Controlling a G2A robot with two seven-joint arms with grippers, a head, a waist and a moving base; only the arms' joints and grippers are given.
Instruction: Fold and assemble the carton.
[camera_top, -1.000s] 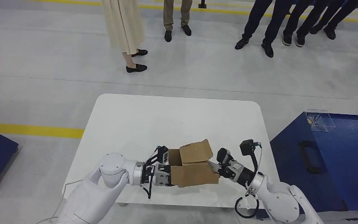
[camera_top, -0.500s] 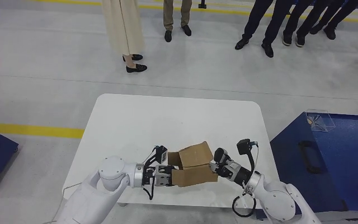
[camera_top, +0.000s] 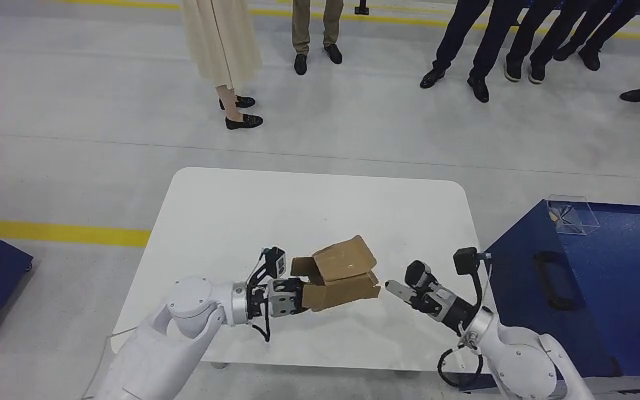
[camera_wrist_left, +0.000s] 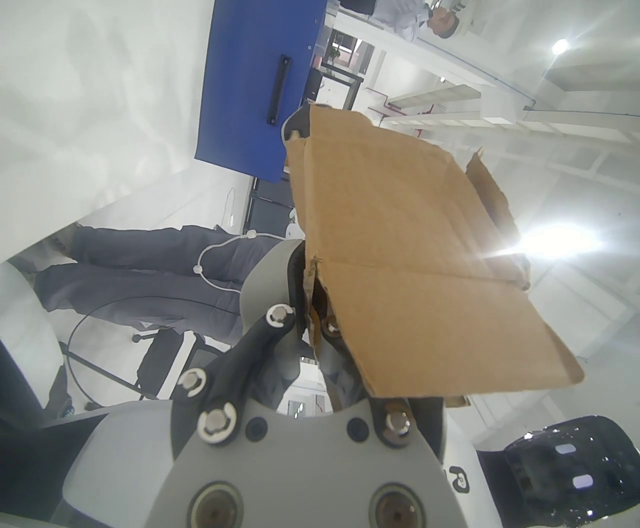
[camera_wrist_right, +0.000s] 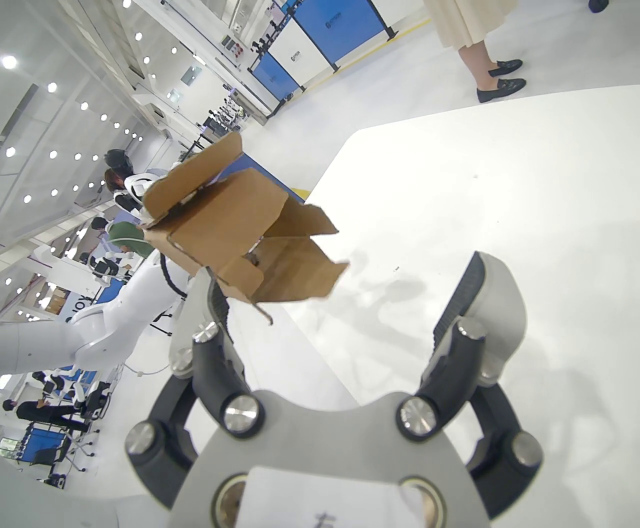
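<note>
Left jaws pinching the carton (camera_top: 340, 264) (half-folded, above the table (camera_top: 250, 220)), right jaws spread wide, empty, near it

A plain brown cardboard carton (camera_top: 338, 272), only partly folded, hangs tilted above the near half of the white table (camera_top: 300, 210), clamped at one end by the left gripper (camera_top: 297, 294). Its body forms a shallow, skewed sleeve. The free end gapes open with its flaps splayed outward, and one broad flap is raised over the top.
</note>
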